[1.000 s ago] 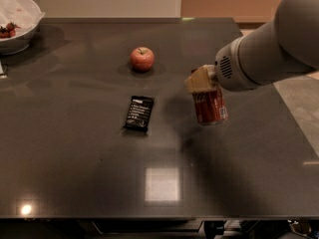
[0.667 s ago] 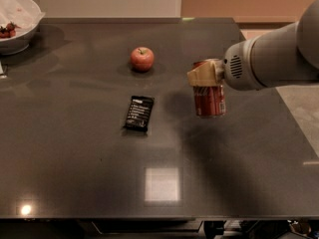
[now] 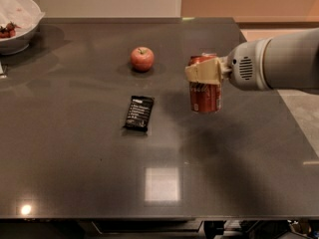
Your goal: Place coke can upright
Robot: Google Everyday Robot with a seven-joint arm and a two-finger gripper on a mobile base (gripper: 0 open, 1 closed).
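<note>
Dark glossy table (image 3: 75, 173) fills the view, with a white bowl (image 3: 20, 19) at its far left corner. A red apple (image 3: 142, 59) sits further right, with a black wrapped bar (image 3: 139, 113) in front of it. Right of both, the gripper (image 3: 203, 71) reaches in from the right edge and grasps the upright coke can (image 3: 205, 97) by its upper part.

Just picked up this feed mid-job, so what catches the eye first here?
The gripper, reaching in from the right, grips the top of the coke can, held upright at the table's right-centre. Left of it lie an apple and, nearer the camera, a black bar; a white bowl sits at the far-left corner.
</note>
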